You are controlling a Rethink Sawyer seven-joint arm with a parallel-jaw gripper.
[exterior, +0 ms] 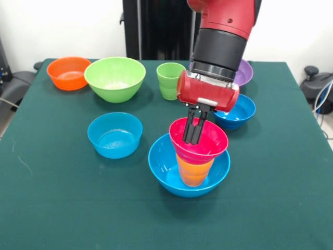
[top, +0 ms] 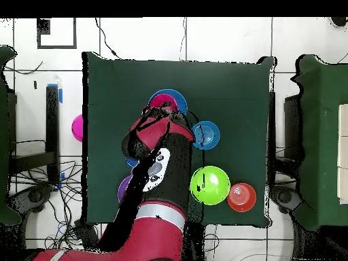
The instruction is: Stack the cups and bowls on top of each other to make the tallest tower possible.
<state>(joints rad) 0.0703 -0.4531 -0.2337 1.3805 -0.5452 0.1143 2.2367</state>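
A tower stands in the middle of the table: a large blue bowl (exterior: pixel 165 169), an orange-yellow cup (exterior: pixel 194 172) upright in it, and a small pink-red bowl (exterior: pixel 208 143) on the cup. My gripper (exterior: pixel 195 136) comes down from above, its narrow black fingers shut inside the pink-red bowl. In the overhead view the gripper (top: pixel 158 112) is over the pink-red bowl (top: pixel 162 102), inside the large blue bowl (top: pixel 179 99). A light green cup (exterior: pixel 170 80) stands upright behind, hidden under the arm in the overhead view.
A small blue bowl (exterior: pixel 115 134) sits left of the tower and another (exterior: pixel 235 111) right of it. A lime green bowl (exterior: pixel 115 78) and an orange bowl (exterior: pixel 68 72) sit at the far left. A purple bowl (exterior: pixel 244 73) is partly behind the arm.
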